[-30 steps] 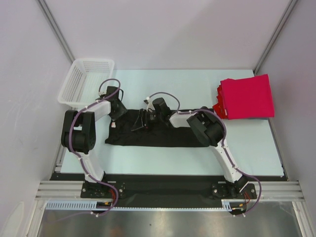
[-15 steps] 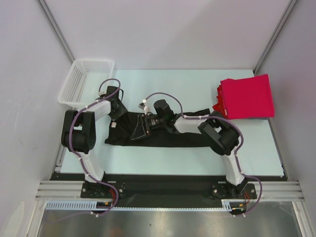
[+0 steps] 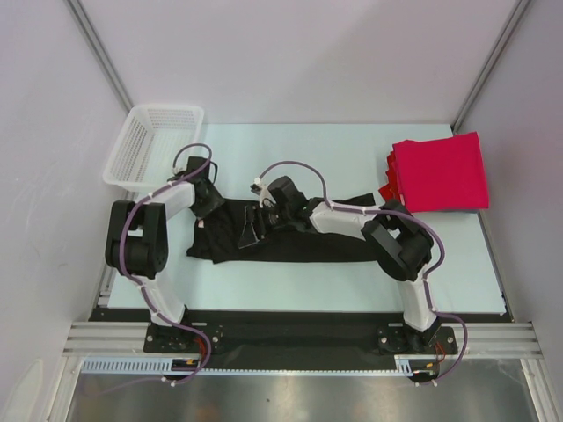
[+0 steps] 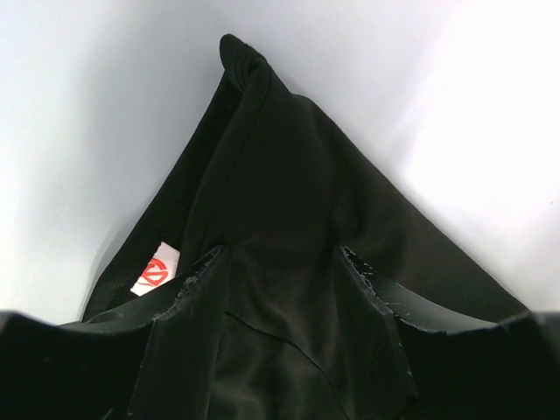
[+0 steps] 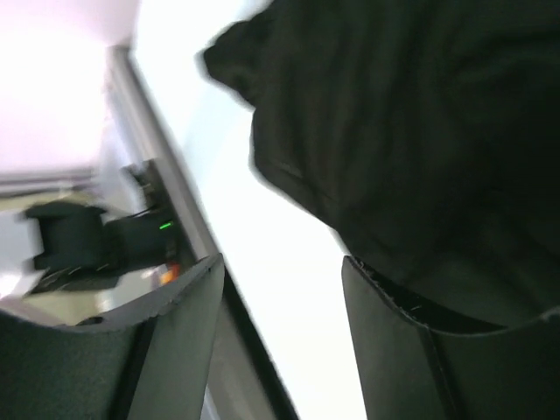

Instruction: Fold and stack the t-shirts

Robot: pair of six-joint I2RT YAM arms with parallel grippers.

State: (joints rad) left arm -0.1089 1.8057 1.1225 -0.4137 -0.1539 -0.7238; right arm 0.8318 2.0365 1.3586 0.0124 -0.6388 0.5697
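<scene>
The black t-shirt [image 3: 299, 246] lies spread across the middle of the pale table. My left gripper [image 3: 209, 204] is at its far left corner. In the left wrist view [image 4: 280, 258] its jaws stand apart with bunched black cloth [image 4: 280, 157] between them, and a white tag with a red mark [image 4: 156, 271] shows beside the left finger. My right gripper [image 3: 249, 230] hovers over the shirt's left half. In the blurred right wrist view [image 5: 280, 262] it is open and empty, with the shirt's edge [image 5: 411, 131] beside the right finger. A folded stack of red t-shirts [image 3: 440, 171] sits at the far right.
A white mesh basket [image 3: 132, 132] stands at the far left corner of the table, just behind the left gripper. White walls close in the back and sides. The black front rail [image 5: 157, 232] with the arm bases runs along the near edge.
My right arm's elbow swung out to the right and its wrist turned while the gripper stayed over the shirt's left half. The left arm barely moved.
</scene>
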